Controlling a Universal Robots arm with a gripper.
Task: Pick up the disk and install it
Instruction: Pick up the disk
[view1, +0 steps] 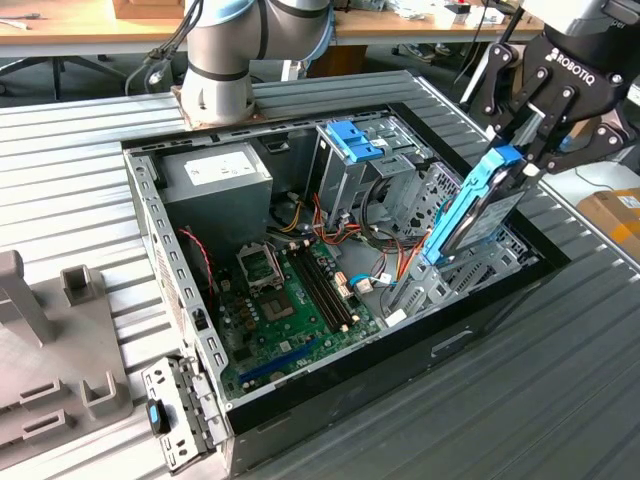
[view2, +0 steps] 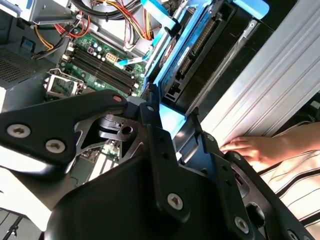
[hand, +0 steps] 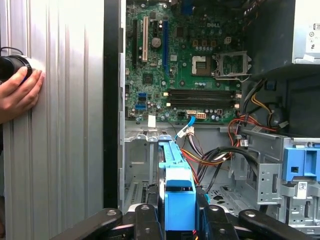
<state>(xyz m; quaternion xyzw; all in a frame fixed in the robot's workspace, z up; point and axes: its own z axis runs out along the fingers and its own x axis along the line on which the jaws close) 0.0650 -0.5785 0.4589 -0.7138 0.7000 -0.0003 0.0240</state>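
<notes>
Blue plastic rails edge the disk (view1: 478, 212), which stands on edge and tilted at the exterior view's right end of the open computer case (view1: 400, 372). Its lower end is down among the drive bay's metal and its upper end is above the case rim. Going across the case from the exterior view's left, the grey box (view1: 215, 180) in the far corner carries a white label. The green circuit board (view1: 290, 310) on the case floor has small white print, and the gripper (view1: 518, 158) above the case's right end bears white lettering on its black body; none of it is read off here. The gripper's fingers are closed on the disk's top blue end, pinching it from both sides. Several things could go wrong, as I judge it. The tilt could make the rails catch on the bay walls and jam. The orange and red cables (hand: 197, 159) just beside the bay could be pinched under the disk. The hold on springy plastic could slip if the disk binds. A person's hand (hand: 17, 95) rests on the ribbed table (view1: 560, 380) just outside the case wall, near the arm's work, and could be struck.
</notes>
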